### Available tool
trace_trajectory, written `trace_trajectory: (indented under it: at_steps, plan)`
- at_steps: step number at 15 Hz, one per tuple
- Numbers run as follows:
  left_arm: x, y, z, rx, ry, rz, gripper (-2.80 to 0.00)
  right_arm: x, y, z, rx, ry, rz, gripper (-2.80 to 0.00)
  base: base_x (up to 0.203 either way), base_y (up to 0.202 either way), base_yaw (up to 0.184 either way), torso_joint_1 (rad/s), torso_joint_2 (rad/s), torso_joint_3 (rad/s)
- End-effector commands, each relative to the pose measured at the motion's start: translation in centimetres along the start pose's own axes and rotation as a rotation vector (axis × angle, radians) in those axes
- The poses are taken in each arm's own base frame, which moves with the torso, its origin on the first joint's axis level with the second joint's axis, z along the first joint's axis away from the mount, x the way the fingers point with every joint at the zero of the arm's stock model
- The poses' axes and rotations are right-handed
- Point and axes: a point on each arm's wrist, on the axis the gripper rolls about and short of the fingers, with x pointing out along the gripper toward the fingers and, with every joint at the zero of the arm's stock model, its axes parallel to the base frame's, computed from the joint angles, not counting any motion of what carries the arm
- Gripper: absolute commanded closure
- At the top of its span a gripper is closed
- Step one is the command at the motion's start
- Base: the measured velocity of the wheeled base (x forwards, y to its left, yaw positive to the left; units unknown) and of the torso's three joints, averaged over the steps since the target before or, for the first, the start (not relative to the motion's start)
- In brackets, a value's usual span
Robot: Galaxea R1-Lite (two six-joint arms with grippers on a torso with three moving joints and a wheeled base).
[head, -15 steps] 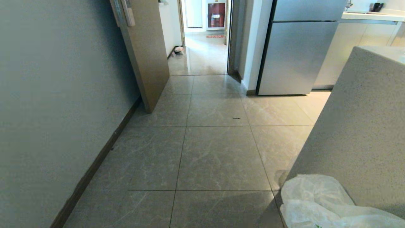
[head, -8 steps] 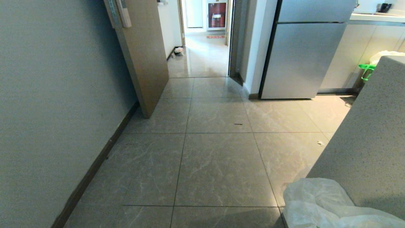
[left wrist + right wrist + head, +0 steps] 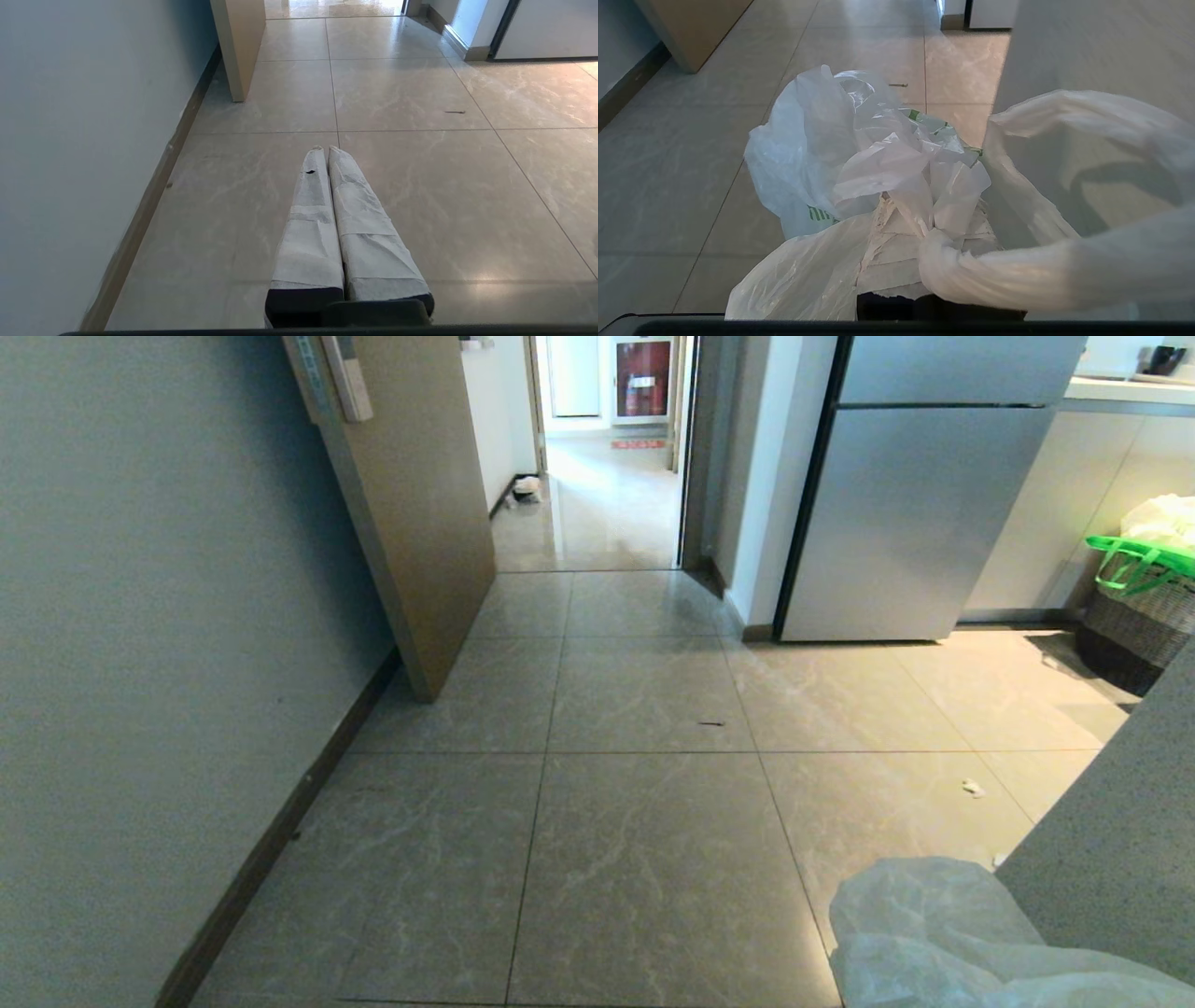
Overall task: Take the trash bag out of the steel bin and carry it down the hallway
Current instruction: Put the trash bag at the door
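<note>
1. Step in hand: the carry. The trash bag (image 3: 859, 154) is out of the steel bin (no steel bin shows in any view) and hangs from the right gripper (image 3: 920, 228), whose taped fingers are clamped on the gathered neck of the plastic. In the head view the bag's crumpled white bulk (image 3: 943, 933) fills the lower right corner, just beside the edge of the speckled counter (image 3: 1111, 868).

2. Left gripper (image 3: 324, 149): taped fingers pressed together, holding nothing, slanting forward and down over the floor tiles (image 3: 420, 196) near the left-hand wall (image 3: 70, 140).

3. Destination: the hallway (image 3: 597, 513) opens through the doorway straight ahead, past the open wooden door (image 3: 411, 513) on the left and the fridge (image 3: 896, 513) on the right. A red-fronted cabinet (image 3: 642, 378) stands at its far end.

4. Next move, as a judgement: drive forward on a line between door edge and fridge corner, keeping the grip closed; the bag swings on the counter side, so a snag on that edge is the likeliest fault.

5. Count:
   - trash bags in hand: one, with green print showing through;
   - grippers: two, one loaded and one empty;
   - other bins: one woven-patterned bin (image 3: 1134, 616) with a green rim, by the far cabinets (not the task's);
   - floor scraps: one small white piece (image 3: 973, 789), one dark sliver (image 3: 712, 723);
   - one pale bundle (image 3: 527, 485) against the hallway skirting, too small to identify.
</note>
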Motion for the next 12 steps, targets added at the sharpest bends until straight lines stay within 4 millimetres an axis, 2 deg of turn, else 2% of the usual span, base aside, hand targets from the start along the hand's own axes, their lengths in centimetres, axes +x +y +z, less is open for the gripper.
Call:
trace_trajectory:
  at_steps: [1, 12]
  plan:
    - [0.00, 0.00, -0.05, -0.001, 0.000, 0.000, 0.00, 0.01, 0.00, 0.01, 0.000, 0.001, -0.001, 0.00, 0.197, 0.000, 0.003, -0.001, 0.01, 0.007]
    - [0.00, 0.00, -0.05, -0.001, 0.000, 0.000, 0.00, 0.02, 0.00, -0.02, 0.000, 0.002, -0.001, 0.00, 0.190, 0.000, 0.001, 0.003, 0.00, 0.003]
